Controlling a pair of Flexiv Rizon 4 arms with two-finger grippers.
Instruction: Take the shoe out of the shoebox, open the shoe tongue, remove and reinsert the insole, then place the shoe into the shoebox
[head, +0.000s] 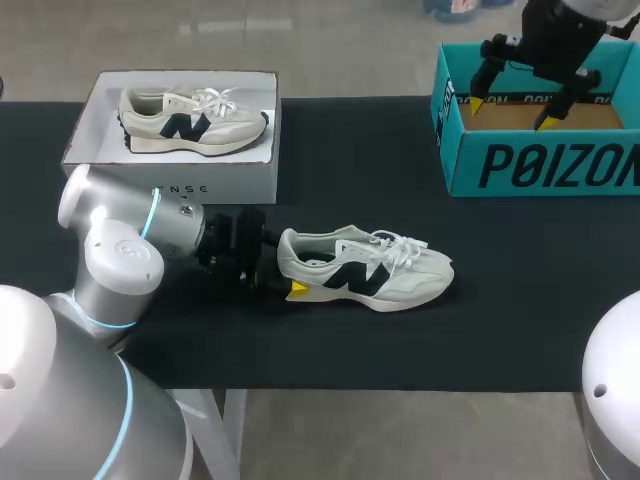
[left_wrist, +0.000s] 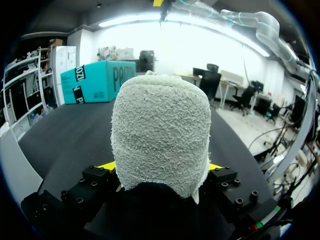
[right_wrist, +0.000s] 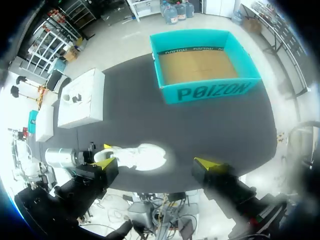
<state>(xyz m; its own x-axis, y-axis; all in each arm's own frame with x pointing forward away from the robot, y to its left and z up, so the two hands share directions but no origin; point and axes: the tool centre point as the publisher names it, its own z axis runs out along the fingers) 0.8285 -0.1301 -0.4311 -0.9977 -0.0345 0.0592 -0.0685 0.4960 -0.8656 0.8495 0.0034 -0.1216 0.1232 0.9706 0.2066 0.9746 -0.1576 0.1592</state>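
Observation:
A pale grey shoe (head: 365, 268) with a dark side mark and white laces lies on its sole on the black table (head: 400, 180), toe to the right. My left gripper (head: 285, 277) is at its heel. In the left wrist view the fuzzy heel (left_wrist: 160, 135) fills the gap of that gripper (left_wrist: 161, 167), a yellow tip pressing each side, so it is shut on the shoe. My right gripper (head: 512, 112) hangs open and empty high over the table in front of the teal shoebox (head: 540, 165). From the right wrist view the gripper (right_wrist: 156, 165) looks down on the shoe (right_wrist: 145, 156) and the teal box (right_wrist: 200, 65), whose cardboard floor is bare.
At the back left stands a white shoebox (head: 215, 185) holding a second, matching shoe (head: 190, 120); this white box (right_wrist: 82, 97) also shows in the right wrist view. Bare black table lies between the two boxes and to the right of the shoe.

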